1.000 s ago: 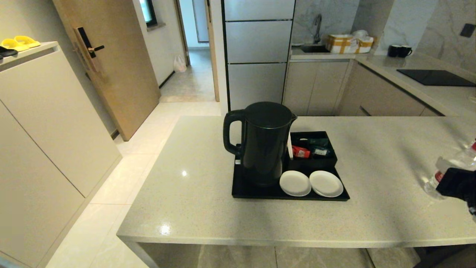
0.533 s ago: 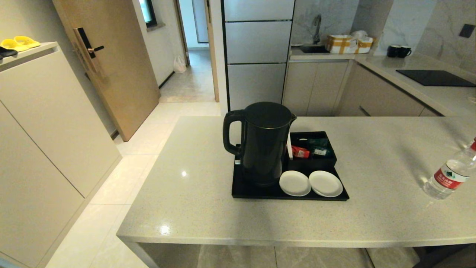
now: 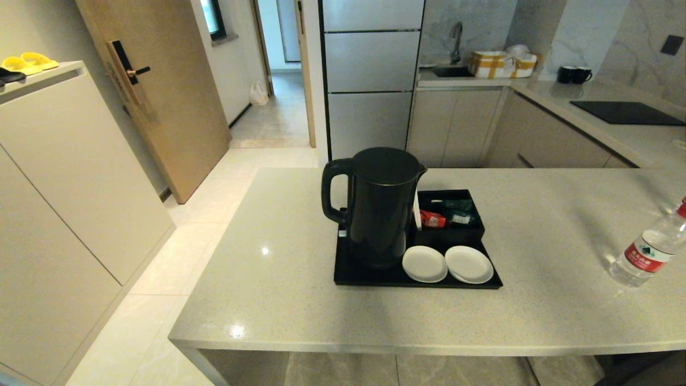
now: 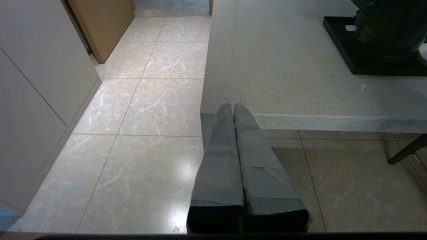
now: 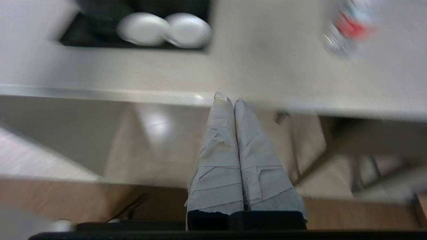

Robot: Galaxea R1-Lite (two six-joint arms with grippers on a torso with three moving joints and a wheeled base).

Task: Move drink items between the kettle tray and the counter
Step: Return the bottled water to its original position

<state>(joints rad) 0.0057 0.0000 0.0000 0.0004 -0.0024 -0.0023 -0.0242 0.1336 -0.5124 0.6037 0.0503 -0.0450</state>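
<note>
- left gripper (image 4: pixel 233 106): fingers pressed together, nothing in them. It sits below and off the front edge of the counter (image 3: pixel 278 279), near the counter's left front corner, with floor tiles under it. Looks parked.
- kettle tray (image 3: pixel 348 276): mid-counter. Carries the kettle (image 3: pixel 378 206), two white saucers (image 3: pixel 447 264) and the sachet box (image 3: pixel 451 214). No bottle on it that I can see.
- right gripper (image 5: pixel 227 99): fingers closed tip to tip, empty. Wrist view puts it just off the counter's front edge, pointing forward and slightly down towards the top surface. That view is blurred. Neither gripper shows in the head view.
- water bottle (image 3: pixel 648 252): one in sight, standing on the counter far right, well apart from the tray. Long axis upright; its lean in the head view may be lens effect. The cap is cut off by the frame edge.
- Key relation: the bottle lies ahead of the right gripper, off to its right, so the right arm is nearer.
- My read: if the bottle goes back to the tray, the right arm must move in over the edge, open up and grasp it side-on.
</note>
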